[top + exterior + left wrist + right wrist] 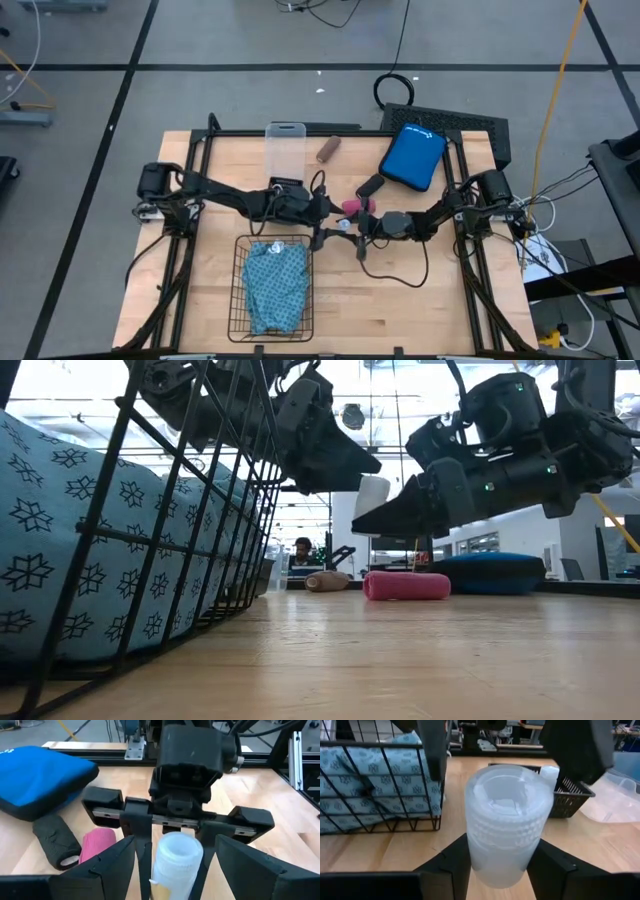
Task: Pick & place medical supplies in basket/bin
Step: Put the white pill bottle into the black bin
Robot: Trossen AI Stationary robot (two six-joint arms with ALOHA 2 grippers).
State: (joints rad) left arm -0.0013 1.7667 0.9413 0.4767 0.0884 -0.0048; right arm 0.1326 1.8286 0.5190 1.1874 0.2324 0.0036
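A small white-capped vial (pixel 507 825) hangs in the air between my two grippers, above the table's middle (pixel 340 226). My right gripper (pixel 502 847) is shut on it, reaching in from the table's right. My left gripper (pixel 175 845) faces it from the left and is open, its fingers standing wide on either side of the vial without touching. The black wire-mesh basket (pixel 238 290) stands near the front edge with the folded teal patterned cloth (pixel 277 285) lying in it. The pink roll (pixel 355 206), black block (pixel 370 185) and brown roll (pixel 328 149) lie on the table. My right gripper pinches the vial between its two fingers (pixel 143 857), on the body just below the ribbed white cap (pixel 495 862). The fingers come in level from the table's right. The vial is lifted clear of the table (pixel 372 495) and stands upright, cap up.
A blue pouch (pixel 412 156) lies at the far right, and a clear plastic box (pixel 285 150) at the far middle. A small black tray (pixel 567 790) with another white-capped vial (pixel 550 772) sits beyond the basket. Bare wood lies to the right of the basket (pixel 400 310).
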